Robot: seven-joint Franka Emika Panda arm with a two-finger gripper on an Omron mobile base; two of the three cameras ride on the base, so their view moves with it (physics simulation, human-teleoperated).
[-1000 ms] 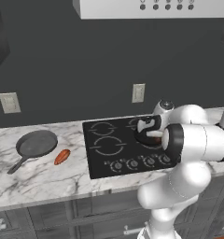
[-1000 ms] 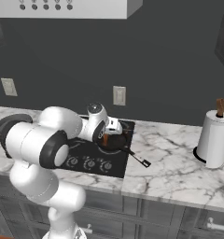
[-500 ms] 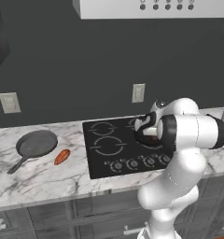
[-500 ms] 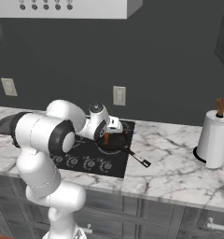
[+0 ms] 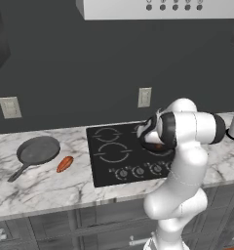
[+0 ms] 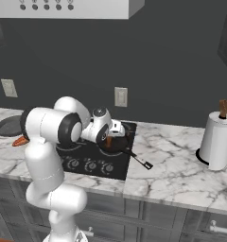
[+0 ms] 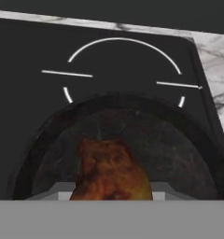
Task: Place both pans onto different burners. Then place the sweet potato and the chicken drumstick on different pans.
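My gripper (image 6: 108, 140) is shut on the golden-brown chicken drumstick (image 7: 111, 172) and holds it just over the near-black pan (image 7: 174, 144). That pan sits on the front right burner of the cooktop (image 6: 77, 153), its thin handle (image 6: 140, 160) pointing toward the counter's front right. Beyond the pan a free burner ring (image 7: 124, 39) shows. The dull grey pan (image 5: 37, 150) lies on the marble counter left of the cooktop, with the orange-red sweet potato (image 5: 65, 163) beside it. From the left base view my own forearm hides most of the black pan.
Knobs (image 5: 138, 171) line the cooktop's front edge. A paper towel roll (image 6: 216, 140) stands on the counter at the right. An outlet (image 5: 145, 97) is on the dark wall, and a range hood (image 5: 163, 7) hangs overhead.
My arm's elbow and forearm have swung round toward the left, while the hand with the drumstick has stayed over the black pan. Pans and sweet potato have not moved.
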